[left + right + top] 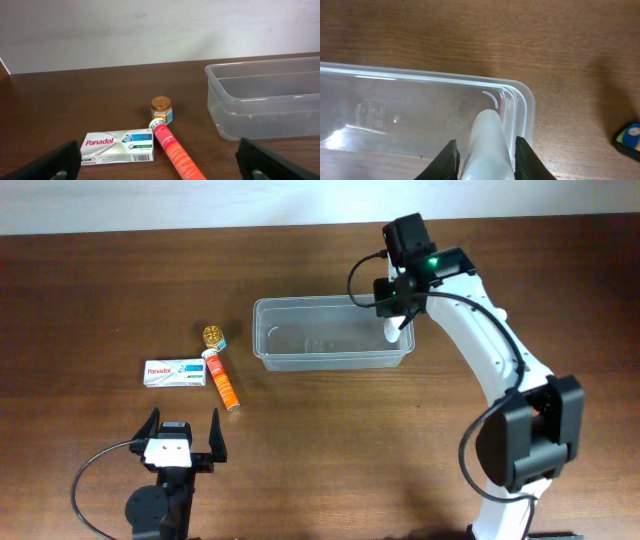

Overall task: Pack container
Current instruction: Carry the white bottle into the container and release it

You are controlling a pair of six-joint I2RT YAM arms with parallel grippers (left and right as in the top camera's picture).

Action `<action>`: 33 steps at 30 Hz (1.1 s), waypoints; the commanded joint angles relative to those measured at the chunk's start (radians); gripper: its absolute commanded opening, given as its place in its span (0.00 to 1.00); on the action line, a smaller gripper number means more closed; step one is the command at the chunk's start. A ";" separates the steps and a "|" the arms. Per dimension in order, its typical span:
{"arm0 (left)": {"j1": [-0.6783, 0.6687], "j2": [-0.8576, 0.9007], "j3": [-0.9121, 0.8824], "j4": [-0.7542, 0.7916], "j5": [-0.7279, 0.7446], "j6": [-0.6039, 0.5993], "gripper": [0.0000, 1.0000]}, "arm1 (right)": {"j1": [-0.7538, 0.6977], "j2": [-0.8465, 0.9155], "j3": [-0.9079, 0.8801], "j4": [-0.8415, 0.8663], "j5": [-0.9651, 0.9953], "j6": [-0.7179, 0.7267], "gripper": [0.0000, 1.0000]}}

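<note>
The right tool [487, 161] clenches a white item [487, 132], perhaps a tube, inside the container's [330, 364] right end; the left tool [183, 436], well apart, gapes released.

Table [90, 280]: dark brown wood, carries all the things.
Panadol box [175, 372]: white, lies flat, label up.
Orange tube [222, 383]: lies just beside the box, white cap toward the jar.
Small jar [213, 335]: gold lid, upright, near the tube's cap.
White bottle [487, 145]: rounded top, partly seen.
Wall [150, 30]: pale, behind the table.

Dark wooden table [100, 300], pale wall [150, 30] behind
</note>
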 commanded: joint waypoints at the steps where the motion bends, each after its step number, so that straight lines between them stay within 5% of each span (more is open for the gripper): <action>1: 0.004 -0.006 -0.006 -0.001 0.000 0.016 1.00 | 0.008 0.036 0.024 0.027 0.023 0.052 0.19; 27: 0.004 -0.006 -0.006 -0.001 0.000 0.016 1.00 | 0.010 0.142 0.020 0.101 0.043 0.072 0.20; 33: 0.004 -0.006 -0.006 -0.001 0.000 0.016 1.00 | 0.009 0.141 0.020 0.100 0.046 0.070 0.45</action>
